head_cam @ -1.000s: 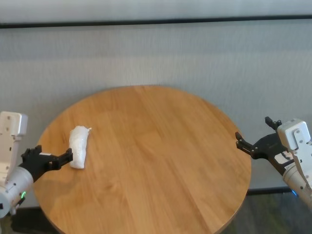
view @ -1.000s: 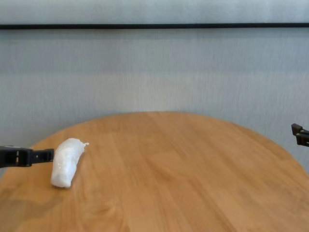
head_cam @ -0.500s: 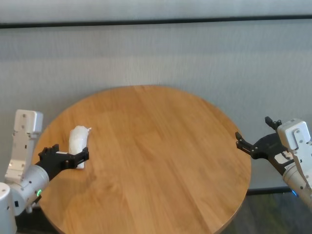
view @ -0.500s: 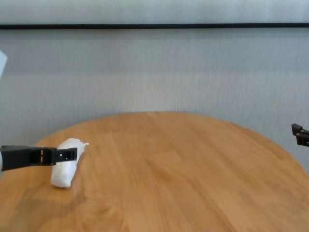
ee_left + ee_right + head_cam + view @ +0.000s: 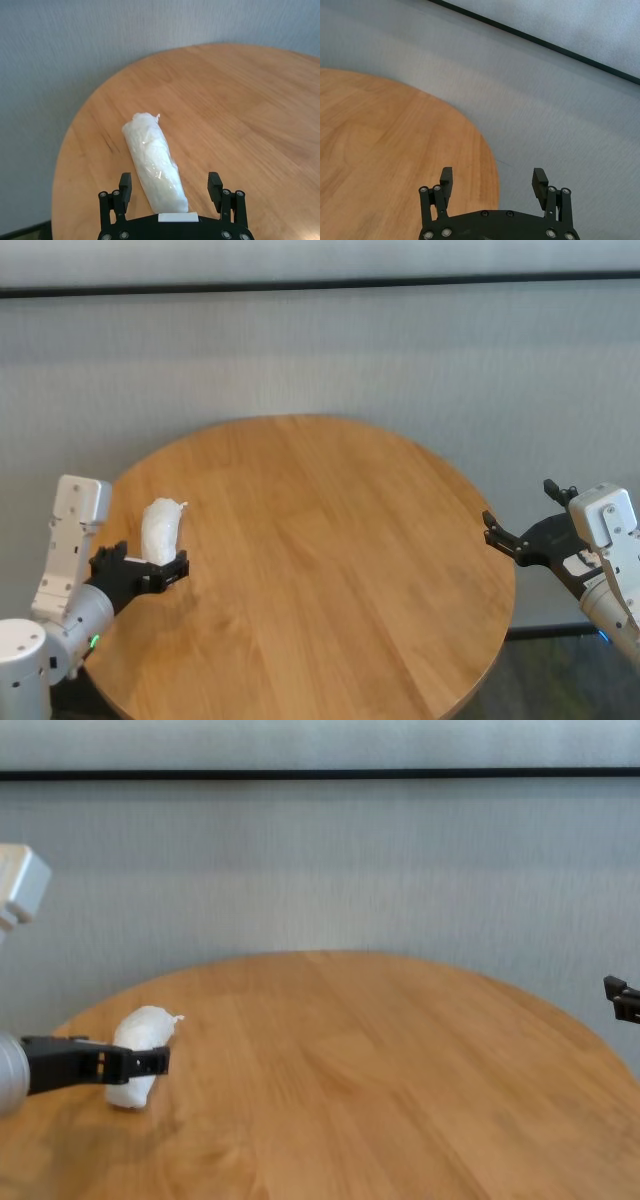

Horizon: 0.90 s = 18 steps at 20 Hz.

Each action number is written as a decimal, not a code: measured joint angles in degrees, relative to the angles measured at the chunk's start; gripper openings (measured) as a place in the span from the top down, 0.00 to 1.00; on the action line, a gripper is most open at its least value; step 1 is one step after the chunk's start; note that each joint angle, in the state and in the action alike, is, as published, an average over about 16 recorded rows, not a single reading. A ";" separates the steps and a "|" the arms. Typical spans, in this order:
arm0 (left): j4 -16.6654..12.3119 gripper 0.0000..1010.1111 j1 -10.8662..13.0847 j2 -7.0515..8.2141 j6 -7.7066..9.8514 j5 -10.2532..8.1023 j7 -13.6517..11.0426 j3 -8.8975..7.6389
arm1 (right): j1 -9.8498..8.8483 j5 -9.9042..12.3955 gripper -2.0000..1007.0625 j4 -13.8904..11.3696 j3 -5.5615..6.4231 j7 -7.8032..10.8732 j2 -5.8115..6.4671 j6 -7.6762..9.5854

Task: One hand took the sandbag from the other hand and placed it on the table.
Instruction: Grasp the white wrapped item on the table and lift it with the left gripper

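The white, lumpy sandbag (image 5: 161, 530) (image 5: 152, 160) (image 5: 143, 1026) lies flat on the round wooden table (image 5: 320, 570) near its left edge, with its twisted tip pointing away from me. My left gripper (image 5: 150, 562) (image 5: 170, 179) (image 5: 140, 1062), the green-lit one, is open. One finger stands on each side of the bag's near end, with gaps showing in the left wrist view. My right gripper (image 5: 520, 510) (image 5: 493, 174) (image 5: 622, 998), the blue-lit one, hangs open and empty just off the table's right edge.
A grey wall with a dark horizontal stripe (image 5: 320, 285) stands behind the table. The table's bare wood (image 5: 395, 140) stretches from the bag across to the right edge.
My left gripper has moved in from the table's left edge and now straddles the sandbag's near end. The bag has stayed put, and the right arm has not moved.
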 joint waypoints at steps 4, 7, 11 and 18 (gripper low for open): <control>2.18 0.00 -0.96 -0.77 -0.57 1.18 -0.37 0.44 | 0.00 0.00 0.01 0.00 0.00 0.00 0.00 0.00; 3.85 0.00 -1.73 -1.38 -0.79 1.84 -0.69 0.62 | 0.00 0.00 0.01 0.00 0.00 0.00 0.00 0.00; 5.93 0.00 -2.78 -2.15 -0.93 2.63 -1.00 0.71 | 0.00 0.00 0.01 0.00 0.00 0.00 0.00 0.00; 9.53 0.00 -4.78 -3.43 -1.54 4.18 -1.43 0.77 | 0.00 0.00 0.01 0.00 0.00 0.00 0.00 0.00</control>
